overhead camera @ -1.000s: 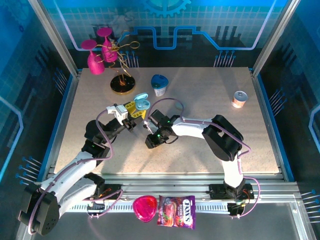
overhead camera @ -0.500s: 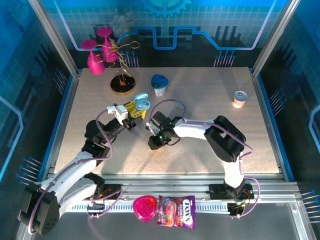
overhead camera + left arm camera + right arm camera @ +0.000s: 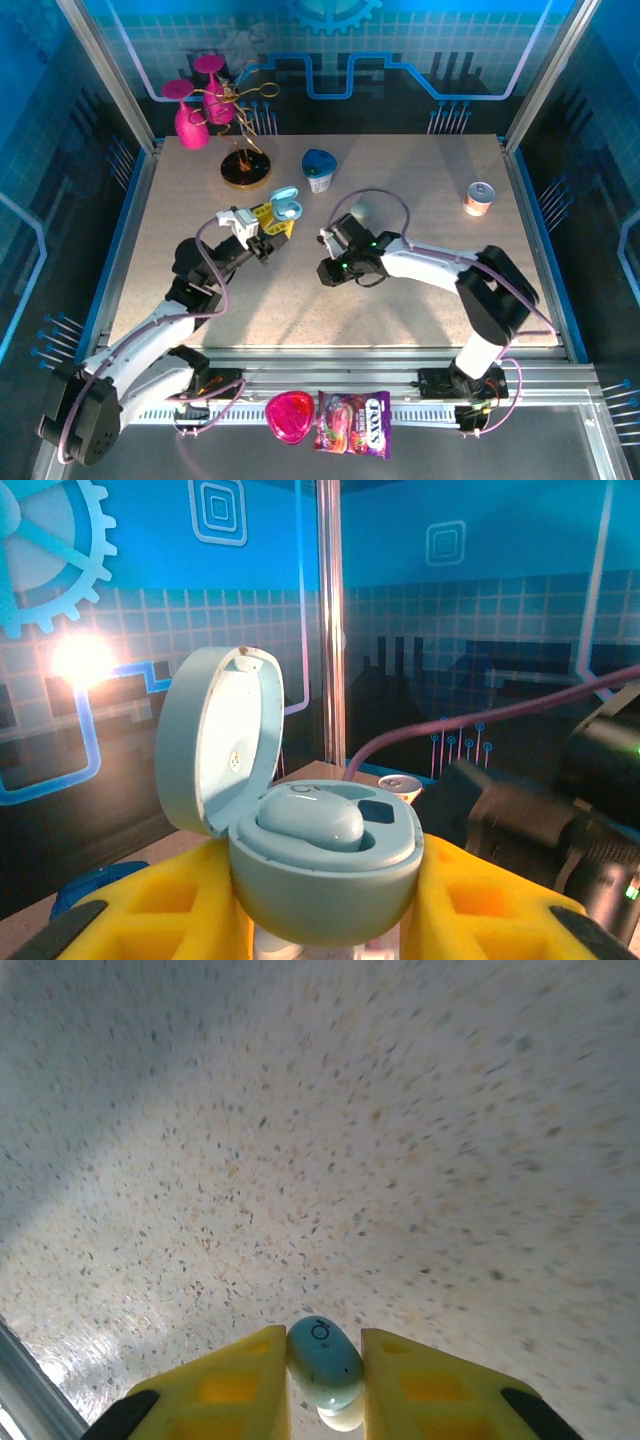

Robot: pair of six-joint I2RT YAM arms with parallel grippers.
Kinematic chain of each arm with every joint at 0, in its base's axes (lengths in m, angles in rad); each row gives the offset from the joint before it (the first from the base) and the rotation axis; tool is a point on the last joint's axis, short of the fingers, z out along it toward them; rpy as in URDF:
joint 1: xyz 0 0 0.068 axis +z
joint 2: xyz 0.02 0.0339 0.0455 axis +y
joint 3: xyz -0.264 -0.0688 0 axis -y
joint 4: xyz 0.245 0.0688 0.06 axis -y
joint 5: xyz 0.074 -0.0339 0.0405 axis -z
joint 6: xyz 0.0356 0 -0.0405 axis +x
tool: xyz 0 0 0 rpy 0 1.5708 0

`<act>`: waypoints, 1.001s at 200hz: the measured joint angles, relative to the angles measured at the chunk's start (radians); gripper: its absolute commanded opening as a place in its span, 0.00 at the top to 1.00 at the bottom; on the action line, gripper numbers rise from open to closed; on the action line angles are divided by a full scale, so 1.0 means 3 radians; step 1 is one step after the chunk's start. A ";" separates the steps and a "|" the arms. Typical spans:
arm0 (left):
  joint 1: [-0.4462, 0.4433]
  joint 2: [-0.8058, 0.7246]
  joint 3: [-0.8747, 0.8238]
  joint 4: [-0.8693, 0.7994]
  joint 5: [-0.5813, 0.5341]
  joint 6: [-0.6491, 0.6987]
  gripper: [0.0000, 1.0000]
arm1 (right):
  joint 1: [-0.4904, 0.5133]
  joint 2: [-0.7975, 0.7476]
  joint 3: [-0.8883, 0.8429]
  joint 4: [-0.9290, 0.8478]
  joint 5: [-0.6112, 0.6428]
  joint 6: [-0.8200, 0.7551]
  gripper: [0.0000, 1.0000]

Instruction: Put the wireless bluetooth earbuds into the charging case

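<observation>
Your left gripper [image 3: 270, 225] was clamped on the charging case [image 3: 322, 875], held up left of centre over the table [image 3: 430, 210] with its lid [image 3: 215, 740] hinged open. One earbud [image 3: 308, 822] sat in a well of the case. Further right, your right gripper [image 3: 325, 1375] pinched a second earbud [image 3: 322, 1358] between its yellow fingers [image 3: 235, 1385], over the tabletop.

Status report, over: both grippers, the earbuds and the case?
Left gripper shut on charging case, lid open, one earbud seated. Right gripper shut on second earbud, apart from case. Nothing between them.
</observation>
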 measured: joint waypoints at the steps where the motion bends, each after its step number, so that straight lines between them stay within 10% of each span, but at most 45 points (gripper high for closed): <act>1: 0.0000 0.0003 0.0000 0.0001 0.0000 0.0001 0.68 | -0.0008 -0.0027 -0.0006 0.0000 0.0014 -0.0001 0.79; 79: -0.0047 0.0407 0.0005 0.0277 0.0060 -0.0150 0.68 | -0.0192 -0.1219 0.0235 -0.0282 0.0448 -0.0243 0.79; 200: -0.0223 0.0693 0.0074 0.0571 0.0089 -0.0261 0.68 | 0.0173 -0.1216 0.0978 -0.0202 0.0551 -0.0542 0.79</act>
